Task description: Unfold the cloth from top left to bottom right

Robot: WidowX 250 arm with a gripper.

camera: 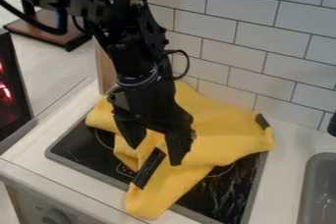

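The black gripper (155,154) hangs over the front left part of the yellow cloth (220,142), its fingers apart and pointing down. Whether the tips touch the cloth I cannot tell. Creased and partly folded, the cloth lies across the stove, with one corner hanging toward the front edge and another side reaching right. A black strip (150,168) lies on the cloth just below the fingers, and a second black piece (263,121) is at its right end. The arm hides part of the cloth's upper left.
The black stovetop (216,191) shows around the cloth's front and left sides. A white tiled wall (242,31) stands behind. At the right is a grey sink (318,188), and a stove knob (56,216) is at the lower left.
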